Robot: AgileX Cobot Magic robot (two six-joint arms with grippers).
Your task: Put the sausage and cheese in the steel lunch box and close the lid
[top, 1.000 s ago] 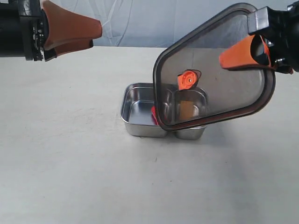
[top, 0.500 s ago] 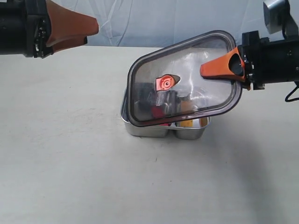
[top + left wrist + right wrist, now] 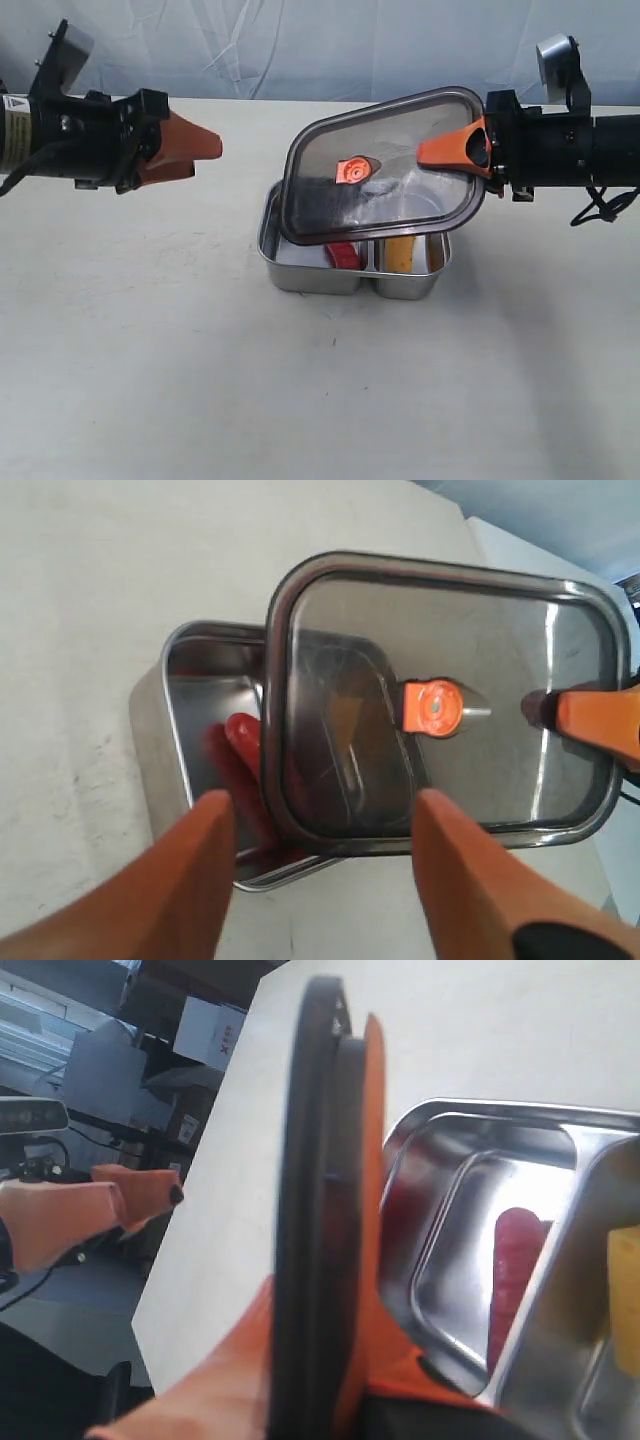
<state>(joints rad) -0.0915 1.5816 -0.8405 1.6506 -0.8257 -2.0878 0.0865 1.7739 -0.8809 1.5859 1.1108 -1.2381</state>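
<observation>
The steel lunch box (image 3: 300, 274) sits mid-table with the red sausage (image 3: 343, 255) in its larger compartment and the yellow cheese (image 3: 400, 255) in the smaller one. Tilted above its back half hangs the dark translucent lid (image 3: 390, 200) with its orange valve (image 3: 351, 171). My right gripper (image 3: 450, 150) is shut on the lid's right edge; in the right wrist view the lid (image 3: 310, 1160) shows edge-on between the fingers (image 3: 365, 1260). Off to the left, clear of the box, my left gripper (image 3: 205, 148) is open and empty. It looks down on the lid (image 3: 450, 630) and the sausage (image 3: 245, 750).
Bare beige tabletop (image 3: 150, 350) surrounds the box on all sides. A pale draped backdrop (image 3: 300, 40) closes the far edge. The right wrist view shows boxes and equipment (image 3: 200, 1030) beyond the table's edge.
The lid has come down and tipped flatter over the box, carried by the right gripper. The left gripper has dropped lower at the left, still open.
</observation>
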